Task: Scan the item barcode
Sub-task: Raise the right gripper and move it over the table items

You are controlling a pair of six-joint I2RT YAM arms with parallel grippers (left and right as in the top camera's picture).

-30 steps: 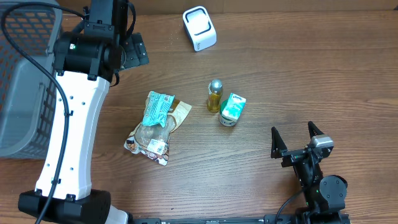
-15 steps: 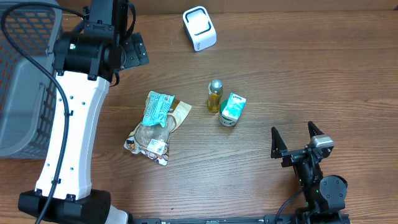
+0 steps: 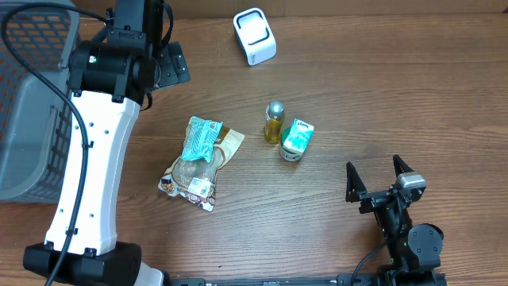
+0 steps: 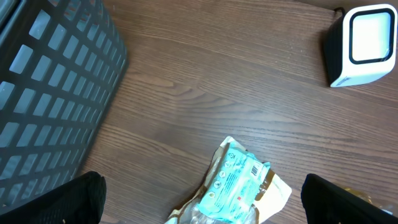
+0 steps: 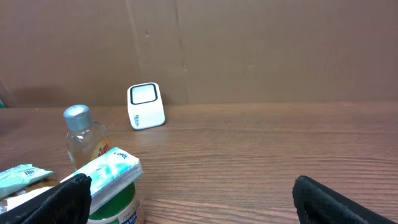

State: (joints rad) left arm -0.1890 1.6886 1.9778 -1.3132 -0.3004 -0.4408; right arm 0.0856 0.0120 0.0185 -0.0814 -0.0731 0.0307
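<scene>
Sees the snack packet (image 4: 239,186) lying flat on the table (image 4: 186,81) between the wide-spread fingers of the left gripper (image 4: 205,200), untouched; white scanner (image 4: 364,43) well ahead, toward the right finger; basket (image 4: 50,93) beyond the left finger; small bottle (image 5: 84,140) and green-topped tub (image 5: 115,186) side by side near the left finger of the right gripper (image 5: 193,199), likewise spread, empty

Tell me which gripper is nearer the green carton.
Right. The right gripper is a short way from the green carton, toward the front edge; the left gripper is farther, beyond the snack bag.
</scene>
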